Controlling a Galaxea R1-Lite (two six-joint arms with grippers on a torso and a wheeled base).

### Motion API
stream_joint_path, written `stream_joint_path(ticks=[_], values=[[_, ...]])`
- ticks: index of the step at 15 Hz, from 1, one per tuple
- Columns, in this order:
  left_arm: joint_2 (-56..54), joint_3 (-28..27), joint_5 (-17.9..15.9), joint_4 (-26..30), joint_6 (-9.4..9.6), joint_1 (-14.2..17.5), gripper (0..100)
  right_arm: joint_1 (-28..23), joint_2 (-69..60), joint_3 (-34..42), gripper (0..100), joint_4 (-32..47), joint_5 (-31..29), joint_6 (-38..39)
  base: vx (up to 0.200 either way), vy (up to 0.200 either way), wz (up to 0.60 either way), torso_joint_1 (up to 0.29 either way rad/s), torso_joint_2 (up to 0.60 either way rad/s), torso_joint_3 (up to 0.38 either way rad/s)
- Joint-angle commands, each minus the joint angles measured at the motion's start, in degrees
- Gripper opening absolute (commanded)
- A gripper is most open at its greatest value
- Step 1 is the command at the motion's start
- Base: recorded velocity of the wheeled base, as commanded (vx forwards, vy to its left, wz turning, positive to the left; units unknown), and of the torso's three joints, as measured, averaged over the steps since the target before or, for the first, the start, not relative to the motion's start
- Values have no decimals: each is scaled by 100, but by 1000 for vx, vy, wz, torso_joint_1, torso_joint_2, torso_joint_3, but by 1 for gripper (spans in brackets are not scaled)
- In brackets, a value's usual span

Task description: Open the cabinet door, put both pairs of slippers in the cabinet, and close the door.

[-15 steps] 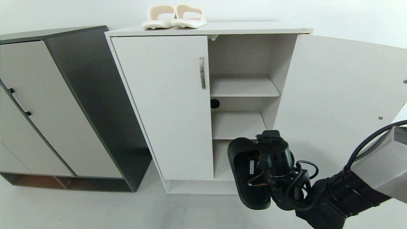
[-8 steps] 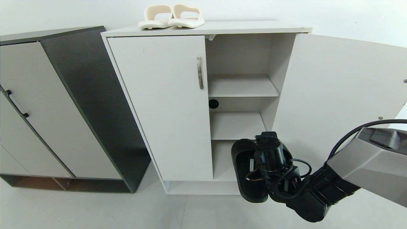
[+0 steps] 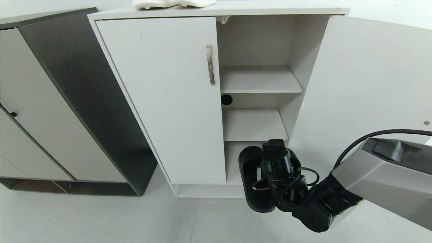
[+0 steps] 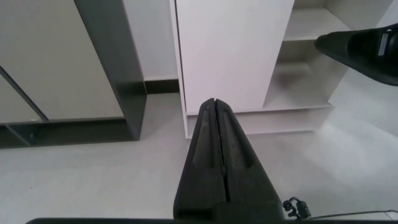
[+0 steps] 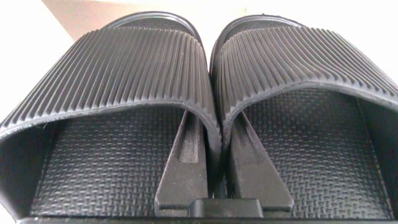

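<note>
Door open on the white cabinet, black slippers hang before its bottom compartment; the cream pair on top and the door-closing are left to do. Left wrist view: left gripper pressed together, empty, above the floor. Right wrist view: right gripper pinches the black slippers' touching inner straps.

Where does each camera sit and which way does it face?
Head view: on the head, facing forward and down at the white cabinet, right door open; the right arm shows, carrying the black slippers.
Left wrist view: on the left wrist, facing the floor and cabinet base past the shut left gripper.
Right wrist view: on the right wrist, facing along the right gripper pinching both slippers.
Shared: all three show the black slippers; head and left wrist views, the cabinet.
</note>
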Motion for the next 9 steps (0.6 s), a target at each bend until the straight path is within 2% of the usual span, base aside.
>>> stream_joint_path(ticks=[1,3,6,9], values=[[13,0,0,-1,1,-1,0,19,169,-91,0,-10,0,3,0,0,0,12,-2,-188],[13,0,0,-1,1,-1,0,19,231,-179,0,-1,9,-14,0,0,0,5,2,-195],[13,0,0,-1,1,-1,0,19,609,-908,0,-10,-79,-322,0,0,0,1,1,-198],[13,0,0,-1,1,-1,0,28,618,-996,0,-238,-220,-366,0,0,0,-1,1,-43]])
